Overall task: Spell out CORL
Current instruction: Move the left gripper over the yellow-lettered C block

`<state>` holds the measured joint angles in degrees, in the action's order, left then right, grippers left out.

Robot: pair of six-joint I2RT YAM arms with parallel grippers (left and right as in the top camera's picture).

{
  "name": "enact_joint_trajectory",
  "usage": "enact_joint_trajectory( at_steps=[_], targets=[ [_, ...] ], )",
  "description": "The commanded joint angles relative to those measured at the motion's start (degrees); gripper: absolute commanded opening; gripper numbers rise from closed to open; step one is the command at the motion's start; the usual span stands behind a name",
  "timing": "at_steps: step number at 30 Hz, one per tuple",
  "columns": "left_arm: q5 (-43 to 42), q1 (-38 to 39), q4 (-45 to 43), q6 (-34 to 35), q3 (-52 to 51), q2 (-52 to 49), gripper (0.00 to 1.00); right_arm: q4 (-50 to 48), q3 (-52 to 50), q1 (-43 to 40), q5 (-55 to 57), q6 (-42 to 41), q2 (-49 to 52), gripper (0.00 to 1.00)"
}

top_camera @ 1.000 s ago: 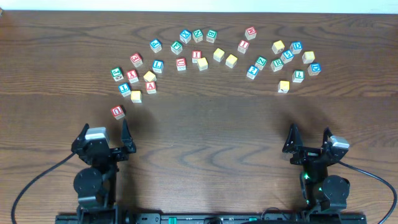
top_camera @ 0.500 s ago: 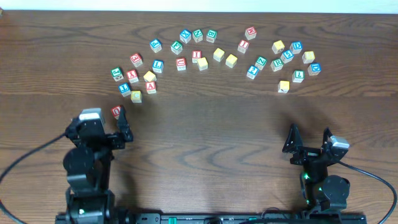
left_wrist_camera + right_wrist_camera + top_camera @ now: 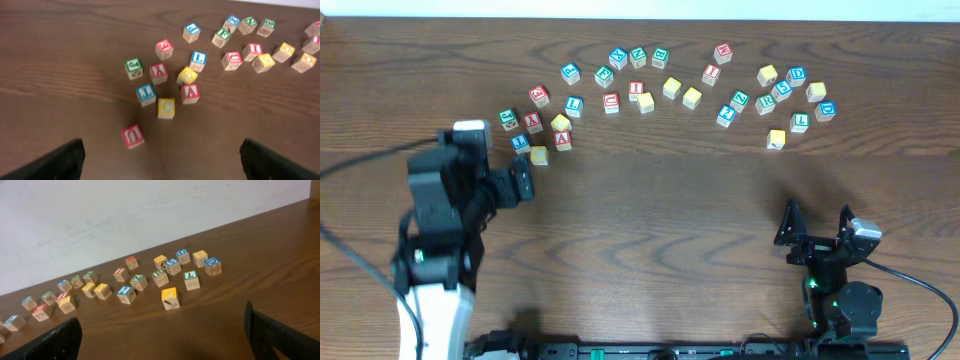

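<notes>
- Judging the C cube (image 3: 166, 107): light, stiff wood, smooth faces; a square pinch on opposite sides should hold.
- It lies at 12 o'clock of my left gripper (image 3: 161, 150), jaws wide apart, empty.
- A cube (image 3: 190, 93) crowds its 1 o'clock corner, T cube (image 3: 145, 93) its 10 o'clock.
- Right gripper (image 3: 815, 228) gapes empty at the table's (image 3: 650, 220) 5 o'clock.
</notes>
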<state>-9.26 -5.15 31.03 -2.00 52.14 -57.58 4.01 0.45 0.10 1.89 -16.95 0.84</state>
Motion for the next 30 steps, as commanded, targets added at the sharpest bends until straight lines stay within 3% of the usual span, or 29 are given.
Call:
enact_joint_trajectory(
  at_steps=[1, 4, 7, 15, 21, 30],
  targets=[
    [-3.3, -0.2, 8.2, -1.0, 11.3, -8.1, 0.98, 0.1, -0.1, -0.5, -0.1, -0.2, -0.5, 0.99],
    [-3.4, -0.2, 19.6, -1.0, 23.2, -16.2, 0.98, 0.1, -0.1, -0.5, -0.1, -0.2, -0.5, 0.99],
    [-3.4, -0.2, 24.6, -1.0, 30.2, -20.5, 0.98, 0.1, -0.1, -0.5, -0.1, -0.2, -0.5, 0.99],
    [-3.4, -0.3, 17.0, -0.9, 31.7, -23.5, 0.98, 0.1, -0.1, -0.5, -0.1, -0.2, -0.5, 0.99],
    [-4.5, -0.2, 16.8, 3.2, 31.7, -24.0, 0.98, 0.1, -0.1, -0.5, -0.1, -0.2, -0.5, 0.99],
    [-5.3, -0.2, 16.7, 3.4, 30.6, -24.1, 0.99, 0.1, -0.1, -0.5, 0.3, 0.7, -0.5, 0.99]
  ],
)
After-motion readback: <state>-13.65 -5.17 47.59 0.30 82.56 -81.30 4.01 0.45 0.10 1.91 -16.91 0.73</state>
